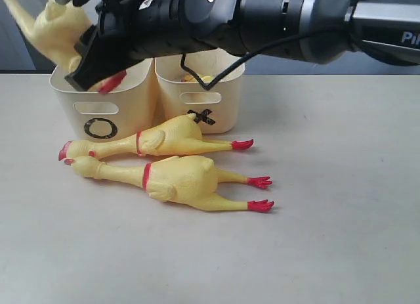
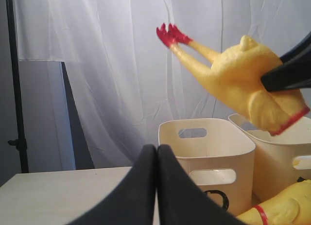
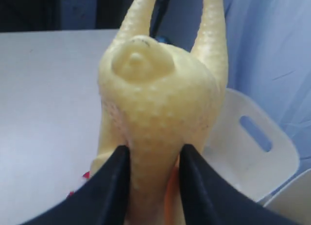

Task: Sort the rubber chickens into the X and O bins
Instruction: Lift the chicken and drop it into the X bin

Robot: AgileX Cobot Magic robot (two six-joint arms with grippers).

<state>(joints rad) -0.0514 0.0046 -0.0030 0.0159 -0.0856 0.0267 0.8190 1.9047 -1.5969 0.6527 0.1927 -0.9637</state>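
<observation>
My right gripper (image 1: 92, 66) reaches across to the left and is shut on a yellow rubber chicken (image 1: 56, 28), held in the air above the O bin (image 1: 125, 110). Its red neck band points down at the bin's rim and its red feet (image 2: 170, 34) point up. The right wrist view shows both fingers of that gripper (image 3: 153, 157) pressing the chicken's body (image 3: 155, 89). Two more chickens (image 1: 164, 140) (image 1: 184, 179) lie side by side on the table in front of the bins. The X bin (image 1: 220, 87) stands right of the O bin. My left gripper (image 2: 156, 152) is shut and empty, apart from the O bin (image 2: 214, 152).
Something yellow (image 1: 197, 77) shows inside the X bin. A cable (image 1: 216, 71) from the right arm hangs over that bin's rim. A white curtain (image 2: 121, 64) and a black stand pole (image 2: 14, 89) are behind the beige table (image 1: 328, 218).
</observation>
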